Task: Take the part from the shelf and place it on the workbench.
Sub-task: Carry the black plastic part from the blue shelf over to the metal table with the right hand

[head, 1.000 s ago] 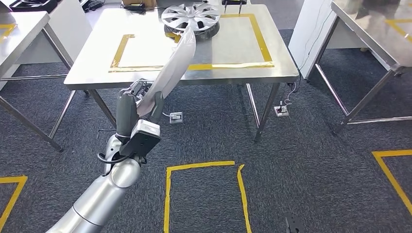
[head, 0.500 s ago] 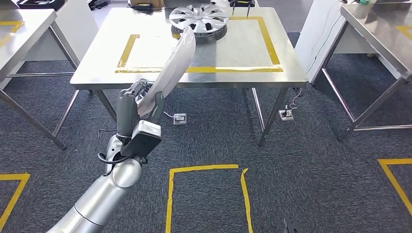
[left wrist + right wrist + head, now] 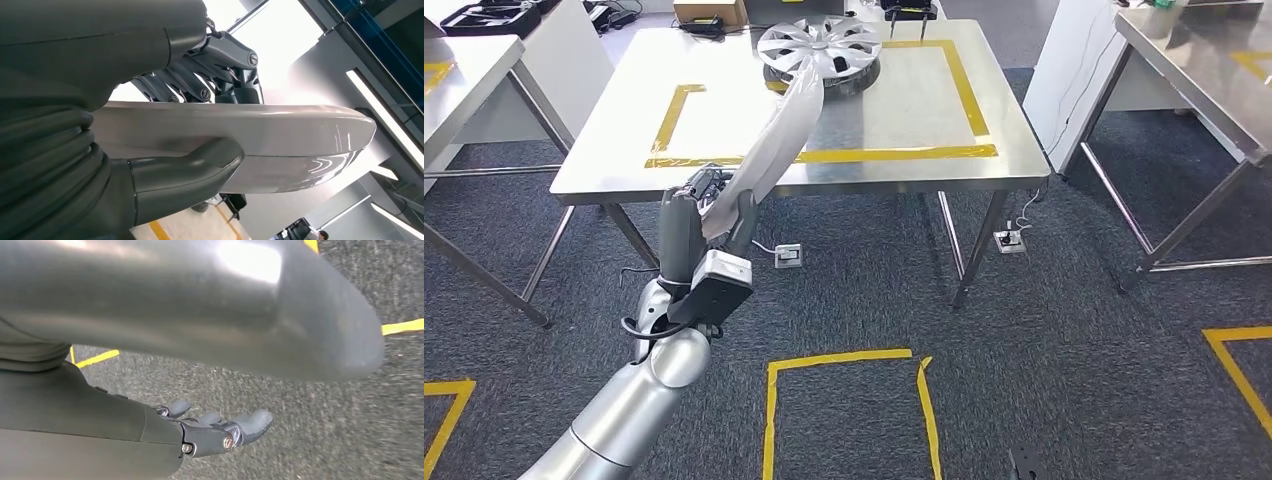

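The left hand (image 3: 707,215) grips a long pale grey part (image 3: 776,140) that slants up toward one o'clock, over the near edge of the steel bench (image 3: 604,160). At twelve o'clock on the bench a silver wheel cover (image 3: 819,45) rests on yellow tape (image 3: 894,153).

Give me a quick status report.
Left hand grips the long grey part. Right hand hangs open over carpet. Workbench ahead, hubcap at its far side.

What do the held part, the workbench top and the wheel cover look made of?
Part: probably painted or moulded plastic; smooth silver-grey gloss with sharp highlights in the left wrist view.
Workbench top: looks like brushed stainless steel; dull, smeared reflections.
Wheel cover: likely silver-painted plastic; thin moulded spokes, satin sheen. None is certain by look alone.
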